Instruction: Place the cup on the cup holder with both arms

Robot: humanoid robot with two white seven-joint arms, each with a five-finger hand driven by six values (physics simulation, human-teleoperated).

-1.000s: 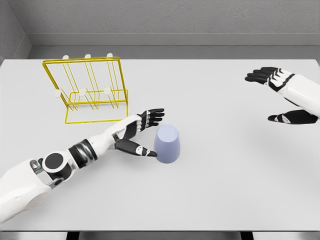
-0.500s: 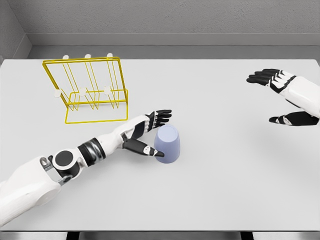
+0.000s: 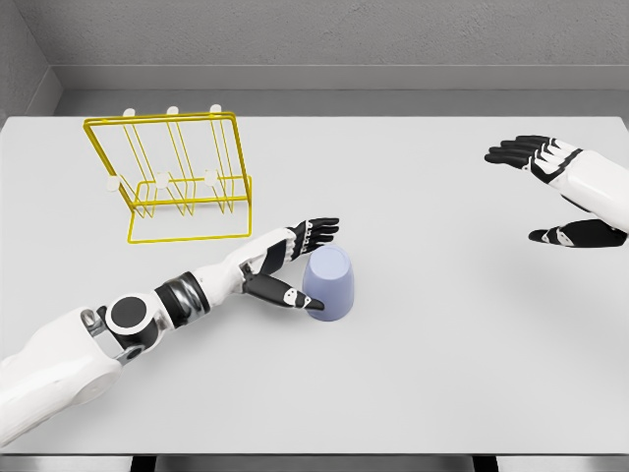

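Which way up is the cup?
Upside down: the cup rests on its wider rim, closed narrower base on top, the left hand around it.

Cup [image 3: 329, 283] before and right of holder [image 3: 177, 177].

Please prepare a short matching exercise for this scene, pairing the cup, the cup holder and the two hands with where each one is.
Column one:
1. cup
2. cup holder
3. left hand
4. right hand

Column two:
A. raised near the picture's right edge, fingers spread, holding nothing
B. standing at the table's far left
C. at the cup's left side, thumb at its near side and fingers at its far side
D. on the table near the middle, below and right of the rack

Pairs: 1-D, 2-B, 3-C, 4-A
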